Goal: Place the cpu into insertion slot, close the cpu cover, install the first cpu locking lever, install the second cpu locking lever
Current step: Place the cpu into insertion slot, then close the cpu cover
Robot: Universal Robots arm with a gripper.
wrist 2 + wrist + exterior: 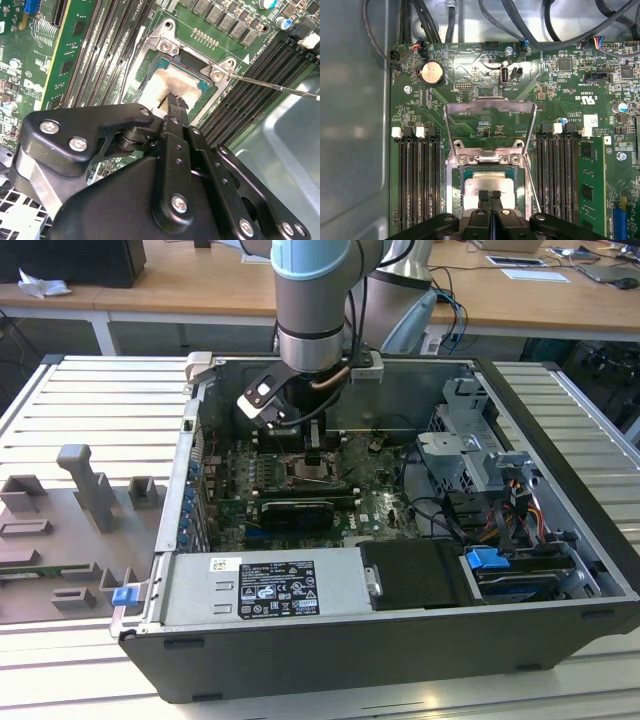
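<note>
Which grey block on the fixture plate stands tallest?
The wide-headed post toward the exterior view's left; it rises well above the low blocks around it.

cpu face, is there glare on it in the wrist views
second wrist view: glare washes the cpu nearly white beside the gripper; first wrist view: it looks evenly pale, with a soft bright patch on the case wall
</note>
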